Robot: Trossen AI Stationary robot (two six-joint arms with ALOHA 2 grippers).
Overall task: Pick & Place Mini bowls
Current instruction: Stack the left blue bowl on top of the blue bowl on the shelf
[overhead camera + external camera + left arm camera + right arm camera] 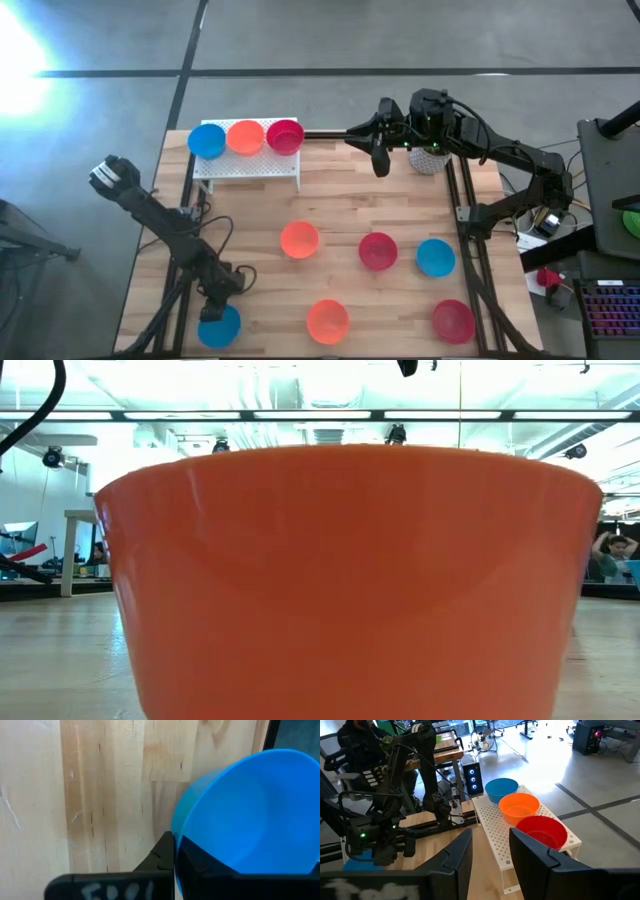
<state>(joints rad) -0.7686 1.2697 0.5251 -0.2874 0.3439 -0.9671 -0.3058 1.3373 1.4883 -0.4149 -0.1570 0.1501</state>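
Note:
A blue mini bowl [219, 327] sits at the table's near left corner, with my left gripper [216, 303] shut on its rim; it fills much of the left wrist view [250, 815]. Loose on the table stand an orange bowl [299, 240], a red bowl [377, 250], a blue bowl [435, 257], a second orange bowl [327, 320] and a second red bowl [452, 320]. A blue, an orange and a red bowl stand on a white rack [245, 165]. My right gripper [380, 152] hangs open above the far edge, holding nothing. My left gripper [175, 845] holds the blue bowl by its wall at the rim [184, 822], on the bowl's far side. One finger [160, 855] is outside the wall and the other [200, 865] inside the hollow. The fingers slant down from the far side.
The near orange bowl [350, 580] stands right before the low camera and blocks that view. A white pot [428, 160] sits under my right arm at the far right. The rack's three bowls [520, 807] show in the right wrist view. Black frame rails run along both table sides.

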